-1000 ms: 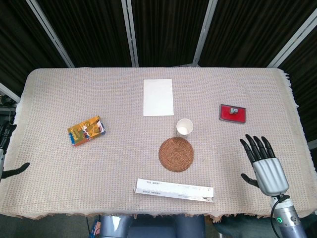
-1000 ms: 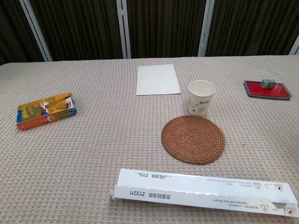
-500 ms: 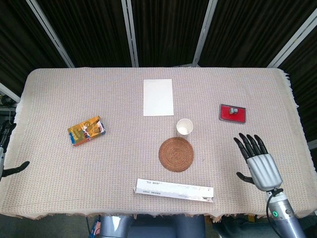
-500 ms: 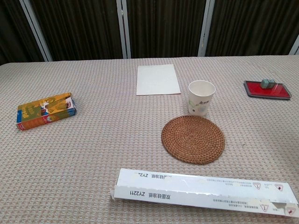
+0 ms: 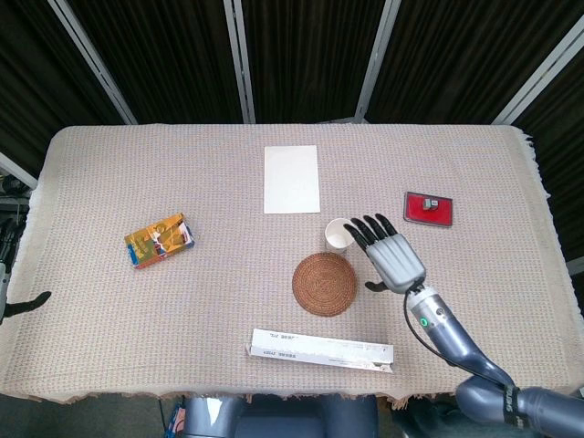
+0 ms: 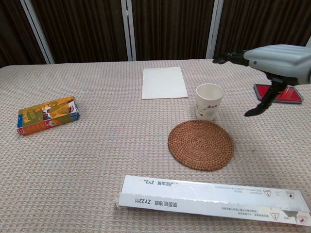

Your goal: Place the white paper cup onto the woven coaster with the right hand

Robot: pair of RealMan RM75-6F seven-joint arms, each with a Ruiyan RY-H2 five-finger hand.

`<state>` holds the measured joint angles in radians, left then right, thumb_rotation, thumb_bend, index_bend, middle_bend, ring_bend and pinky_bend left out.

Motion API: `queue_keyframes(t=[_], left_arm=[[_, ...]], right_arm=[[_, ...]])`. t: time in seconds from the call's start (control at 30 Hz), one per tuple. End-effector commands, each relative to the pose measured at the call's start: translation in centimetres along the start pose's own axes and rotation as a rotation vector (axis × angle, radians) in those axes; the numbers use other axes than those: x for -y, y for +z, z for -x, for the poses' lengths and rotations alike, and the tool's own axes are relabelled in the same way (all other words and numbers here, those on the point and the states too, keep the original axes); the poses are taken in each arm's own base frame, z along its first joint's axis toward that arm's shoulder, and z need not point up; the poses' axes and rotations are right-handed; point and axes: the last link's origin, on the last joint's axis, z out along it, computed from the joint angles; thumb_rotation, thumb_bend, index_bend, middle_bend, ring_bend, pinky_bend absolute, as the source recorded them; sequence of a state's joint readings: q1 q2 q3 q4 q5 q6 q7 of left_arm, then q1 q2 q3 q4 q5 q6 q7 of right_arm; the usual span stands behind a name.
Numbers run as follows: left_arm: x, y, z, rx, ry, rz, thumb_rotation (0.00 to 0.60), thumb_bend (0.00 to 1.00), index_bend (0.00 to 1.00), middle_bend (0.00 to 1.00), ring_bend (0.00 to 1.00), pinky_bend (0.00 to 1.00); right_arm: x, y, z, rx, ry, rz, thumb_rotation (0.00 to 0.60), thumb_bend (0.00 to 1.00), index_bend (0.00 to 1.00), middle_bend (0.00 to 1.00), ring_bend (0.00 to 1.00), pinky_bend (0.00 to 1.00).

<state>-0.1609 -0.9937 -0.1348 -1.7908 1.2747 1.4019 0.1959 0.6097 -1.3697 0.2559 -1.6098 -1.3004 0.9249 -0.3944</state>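
The white paper cup [image 5: 338,234] [image 6: 209,101] stands upright on the cloth just behind the round woven coaster [image 5: 324,284] [image 6: 200,144]. My right hand [image 5: 389,255] [image 6: 274,60] hovers palm down just right of the cup, fingers spread and stretched toward its rim, holding nothing. The chest view shows a gap between the fingertips and the cup. Only a dark tip of my left hand [image 5: 27,301] shows at the left table edge.
A white sheet [image 5: 291,178] lies behind the cup. A red tray [image 5: 429,207] with a small block sits to the right, a colourful box [image 5: 159,239] to the left, and a long white carton [image 5: 321,349] lies in front of the coaster.
My right hand has swept from the table's right front edge leftward and forward to just beside the cup. The cup and coaster have not moved.
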Motion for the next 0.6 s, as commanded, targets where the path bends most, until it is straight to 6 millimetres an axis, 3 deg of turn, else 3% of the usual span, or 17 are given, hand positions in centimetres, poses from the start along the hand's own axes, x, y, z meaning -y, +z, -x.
queue_keyframes(t=[0.03, 0.23, 0.43, 0.6], left_arm=[[-0.1, 0.1, 0.0, -0.003, -0.008, 0.007, 0.6, 0.0, 0.0, 0.0, 0.0, 0.0], [-0.3, 0.0, 0.0, -0.006, -0.004, 0.014, 0.6, 0.0, 0.0, 0.0, 0.0, 0.0], [-0.2, 0.2, 0.0, -0.001, -0.012, 0.01, 0.6, 0.0, 0.0, 0.0, 0.0, 0.0], [-0.2, 0.3, 0.0, -0.001, -0.016, 0.011, 0.6, 0.0, 0.0, 0.0, 0.0, 0.0]], right_arm=[[1.0, 3.1, 0.1, 0.022, 0.021, 0.009, 0.6, 0.0, 0.02, 0.12, 0.09, 0.09], [1.6, 5.6, 1.1, 0.082, 0.033, 0.035, 0.6, 0.01, 0.05, 0.16, 0.12, 0.11], [1.3, 6.7, 1.9, 0.103, -0.033, 0.074, 0.6, 0.05, 0.06, 0.18, 0.13, 0.14], [1.4, 7.3, 2.3, 0.103, -0.046, 0.089, 0.6, 0.11, 0.11, 0.26, 0.23, 0.19]])
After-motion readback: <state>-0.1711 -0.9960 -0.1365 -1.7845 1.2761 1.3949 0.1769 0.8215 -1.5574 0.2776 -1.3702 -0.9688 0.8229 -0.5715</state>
